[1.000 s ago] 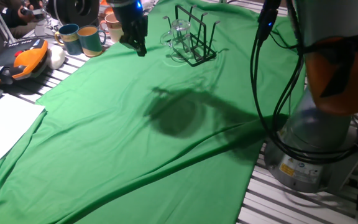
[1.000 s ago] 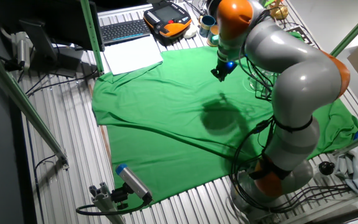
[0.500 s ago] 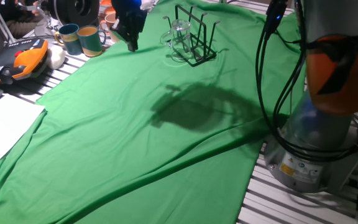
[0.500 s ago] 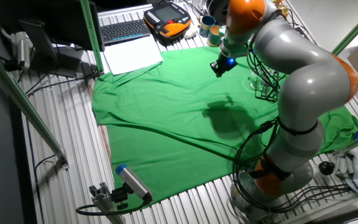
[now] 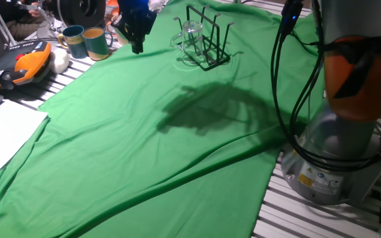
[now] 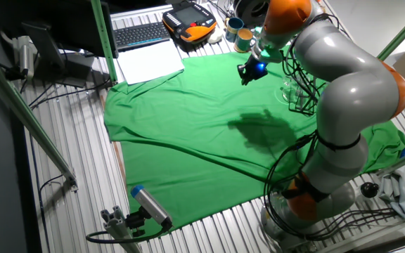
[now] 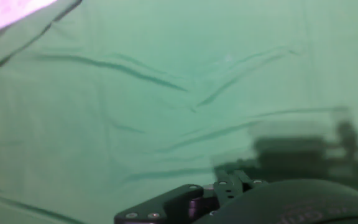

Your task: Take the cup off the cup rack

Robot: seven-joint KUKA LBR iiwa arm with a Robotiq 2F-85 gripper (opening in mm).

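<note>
The clear glass cup hangs on the black wire cup rack at the far side of the green cloth. In the other fixed view the rack stands to the right of my arm, and the cup there is faint but can be made out. My gripper hangs above the cloth well to the left of the rack, apart from it, close to the mugs. It holds nothing that I can see. Its jaw gap does not show. It also shows in the other fixed view. The hand view shows mostly wrinkled cloth.
Two teal-and-tan mugs stand left of the gripper, off the cloth's edge. An orange-and-black pendant, a keyboard and white paper lie at the left. The robot base stands at the right.
The gripper has moved left and farther back, away from the rack and toward the mugs. The arm's shadow on the cloth has spread to the right.
</note>
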